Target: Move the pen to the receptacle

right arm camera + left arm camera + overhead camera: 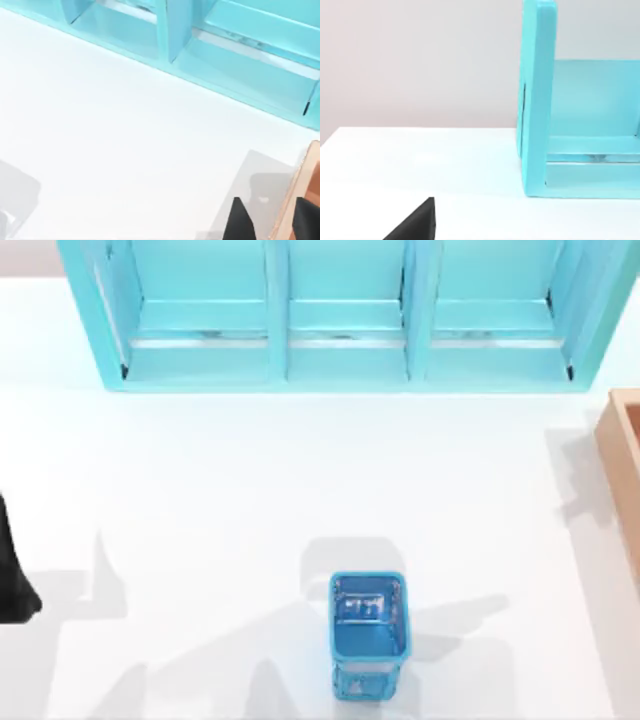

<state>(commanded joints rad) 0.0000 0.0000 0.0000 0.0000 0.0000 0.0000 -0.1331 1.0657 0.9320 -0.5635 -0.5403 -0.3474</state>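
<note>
The receptacle, a blue mesh basket point(334, 620), stands upright near the table's front edge, just right of the middle. Pale marks show inside it, and I cannot tell what they are. The pen is out of view. My left arm point(10, 575) is a dark shape at the table's left edge, well left of the basket. One black fingertip point(415, 224) of its gripper pokes into the left wrist view above bare tabletop. My right gripper point(272, 222) hangs open over the table's right side, and its two black fingertips point(241, 220) stand apart with nothing held.
A teal three-bay shelf point(340, 360) spans the back of the table; the left wrist view shows its end wall point(537, 100) and the right wrist view its bays point(170, 30). A wooden box point(628, 470) sits at the right edge, its rim point(300, 190) close beside my right gripper.
</note>
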